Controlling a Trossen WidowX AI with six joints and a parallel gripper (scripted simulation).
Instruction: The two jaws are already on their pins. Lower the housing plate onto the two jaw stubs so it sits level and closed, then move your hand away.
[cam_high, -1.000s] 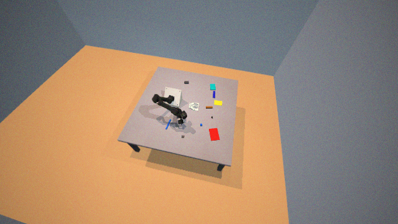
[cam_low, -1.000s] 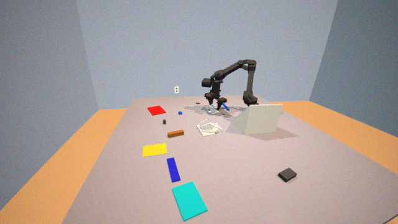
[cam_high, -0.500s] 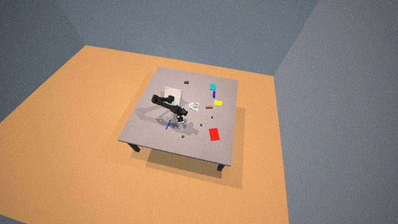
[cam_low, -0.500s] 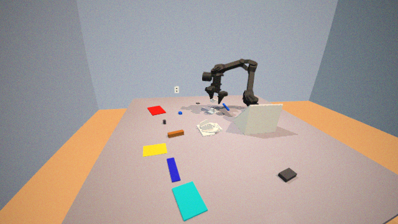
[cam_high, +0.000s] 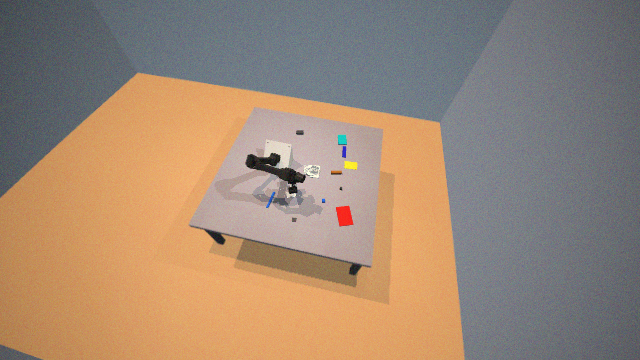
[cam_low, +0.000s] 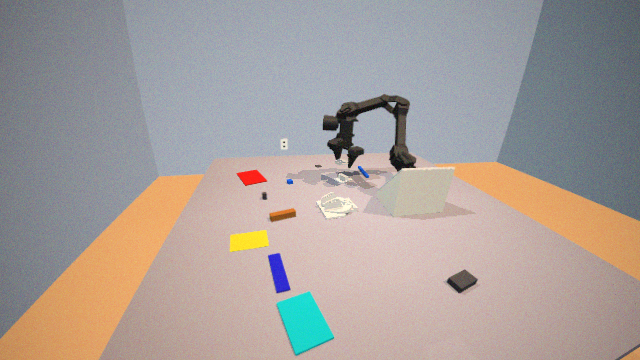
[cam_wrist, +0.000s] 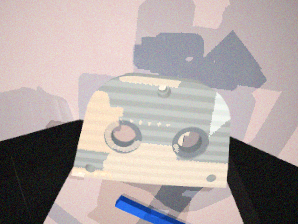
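Observation:
The pale housing plate (cam_wrist: 160, 160) (cam_low: 340, 162) has two round holes and fills the middle of the wrist view. My gripper (cam_wrist: 153, 135) (cam_low: 344, 163) (cam_high: 293, 192) is shut on it, one finger at each side edge, and holds it above the table. The white base with the jaws (cam_low: 336, 206) (cam_high: 312, 171) stands on the table apart from the plate, nearer the exterior camera. Curved upright parts show on it, but its pins and stubs are too small to tell.
A small white piece (cam_low: 342, 178) lies below the gripper. A blue bar (cam_wrist: 150, 210) (cam_low: 363, 172) (cam_high: 270, 200) lies close by. A white sloped block (cam_low: 422, 192) (cam_high: 278, 152) stands beside the jaw base. An orange bar (cam_low: 283, 215) (cam_high: 336, 172) lies on its other side.

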